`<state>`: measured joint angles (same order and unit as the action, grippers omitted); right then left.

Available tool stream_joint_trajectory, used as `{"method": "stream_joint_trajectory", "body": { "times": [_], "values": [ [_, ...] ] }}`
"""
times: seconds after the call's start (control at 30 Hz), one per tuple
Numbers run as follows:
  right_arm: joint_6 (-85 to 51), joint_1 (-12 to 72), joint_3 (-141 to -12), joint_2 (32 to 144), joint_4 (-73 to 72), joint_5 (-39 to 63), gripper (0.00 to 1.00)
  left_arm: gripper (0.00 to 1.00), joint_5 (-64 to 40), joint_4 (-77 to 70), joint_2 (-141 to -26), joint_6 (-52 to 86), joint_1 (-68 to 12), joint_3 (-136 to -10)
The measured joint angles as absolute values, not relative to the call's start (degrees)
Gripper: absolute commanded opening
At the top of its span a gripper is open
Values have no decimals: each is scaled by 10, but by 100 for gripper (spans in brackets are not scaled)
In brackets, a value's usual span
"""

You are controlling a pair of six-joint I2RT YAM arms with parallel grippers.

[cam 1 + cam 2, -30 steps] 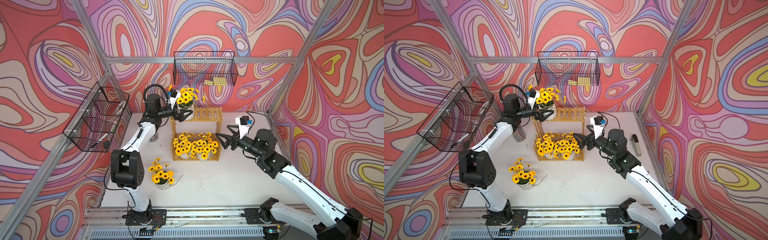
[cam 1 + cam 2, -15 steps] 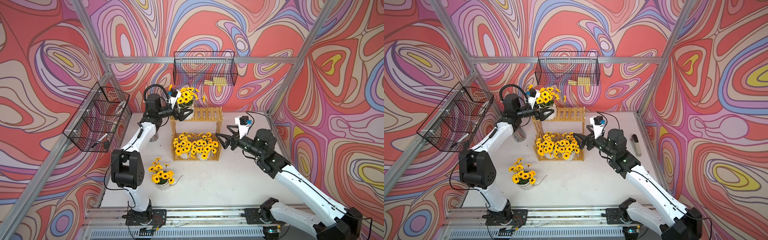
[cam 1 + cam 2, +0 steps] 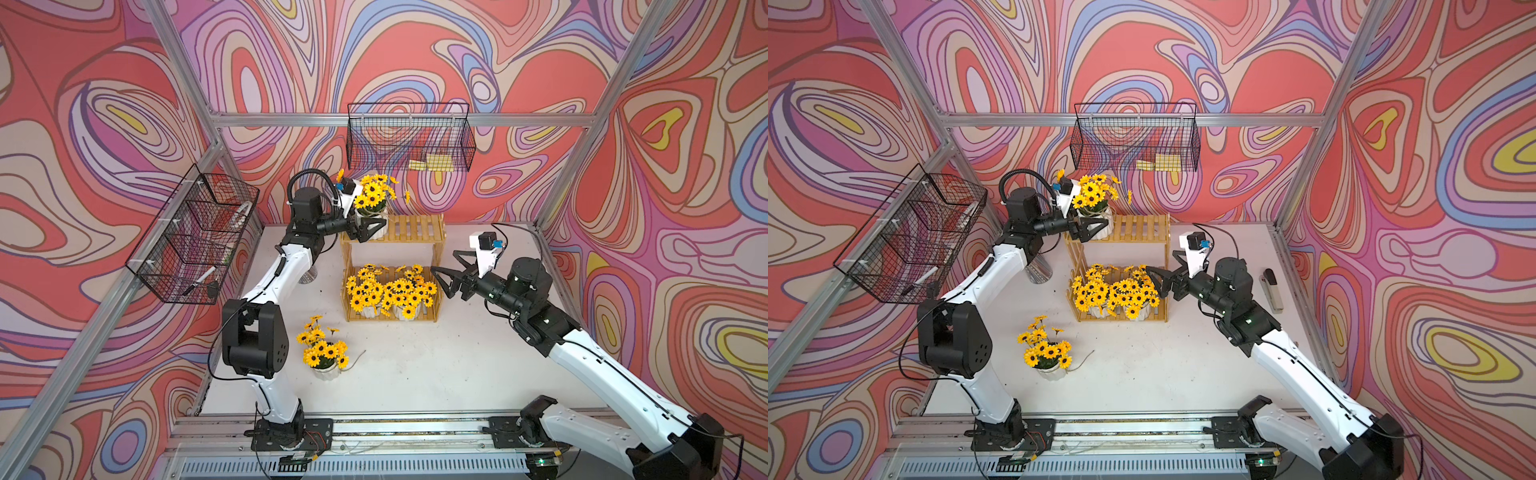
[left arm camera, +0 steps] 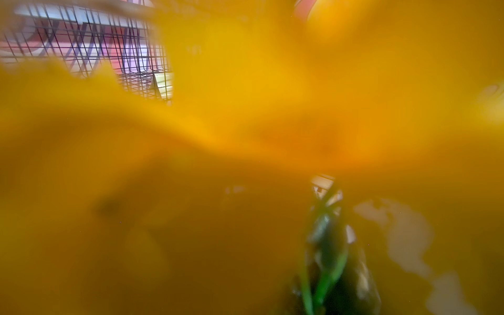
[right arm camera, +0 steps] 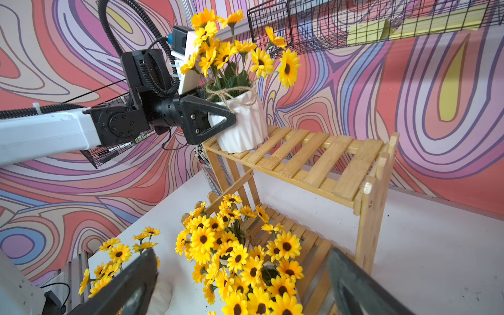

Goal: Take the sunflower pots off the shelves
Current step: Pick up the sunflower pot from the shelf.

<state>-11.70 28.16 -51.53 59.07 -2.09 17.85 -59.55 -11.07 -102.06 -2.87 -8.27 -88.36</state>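
Lab cell: aluminium frame (image 3: 399,120), printed walls (image 3: 415,50)

No readable text, labels, numbers, signs

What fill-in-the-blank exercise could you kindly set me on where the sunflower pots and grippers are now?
The left gripper straddles the pot on the shelves' ____ tier.
The lower tier holds ____ pots.
The front pot stands off the shelves, on the white ____.
The right gripper is ____.
Missing: top; two; table; open.
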Motion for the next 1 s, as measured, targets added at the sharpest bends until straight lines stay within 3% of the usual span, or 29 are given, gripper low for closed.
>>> {"method": "stream_joint_trajectory", "body": {
  "times": [0.4,1.0],
  "values": [
    [-117,281,-515,599,-21,185,98,0,-603,-106,-1018,-32,-82,-884],
    [-128,281,-515,599,-34,195,98,0,-664,-190,-1012,93,-52,-879]
  ]
}}
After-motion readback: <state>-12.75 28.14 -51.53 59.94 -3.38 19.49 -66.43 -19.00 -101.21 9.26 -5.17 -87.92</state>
